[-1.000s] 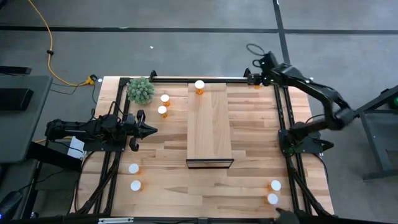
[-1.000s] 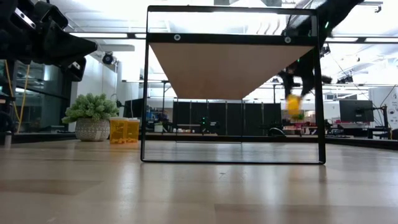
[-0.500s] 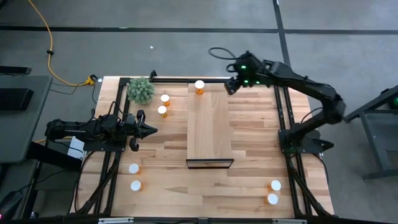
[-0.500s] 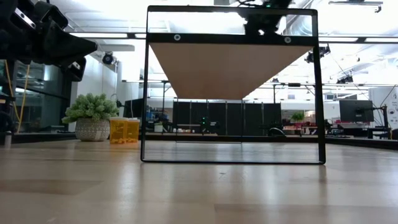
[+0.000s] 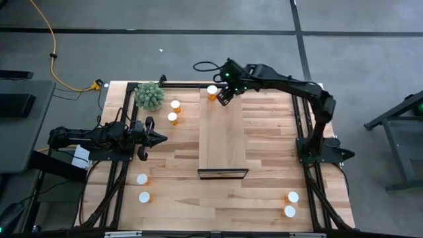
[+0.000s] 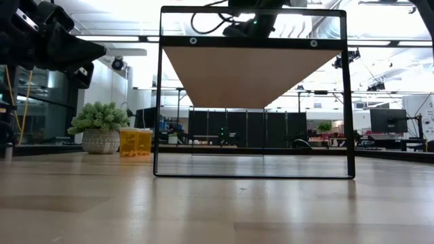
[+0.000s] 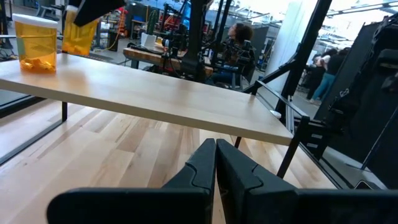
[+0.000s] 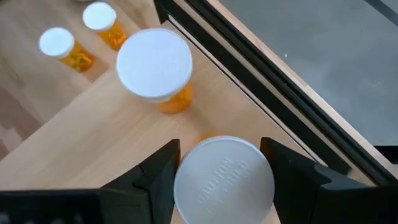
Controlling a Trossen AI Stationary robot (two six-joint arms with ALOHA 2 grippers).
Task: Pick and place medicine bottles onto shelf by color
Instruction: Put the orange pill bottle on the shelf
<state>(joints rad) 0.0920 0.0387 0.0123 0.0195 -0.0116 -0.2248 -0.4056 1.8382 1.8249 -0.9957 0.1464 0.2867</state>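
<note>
A: Butcher-block table [image 5: 264, 152], raised shelf [image 5: 223, 142]; the right gripper [image 5: 223, 96] grips a carried bottle [image 8: 224, 180] just to the right of the standing bottle [image 5: 211, 92]. Lowering there could topple it.

B: Both wrist views show that gap. The left gripper [image 7: 214, 163], fingers closed and empty, waits far beside.
</note>
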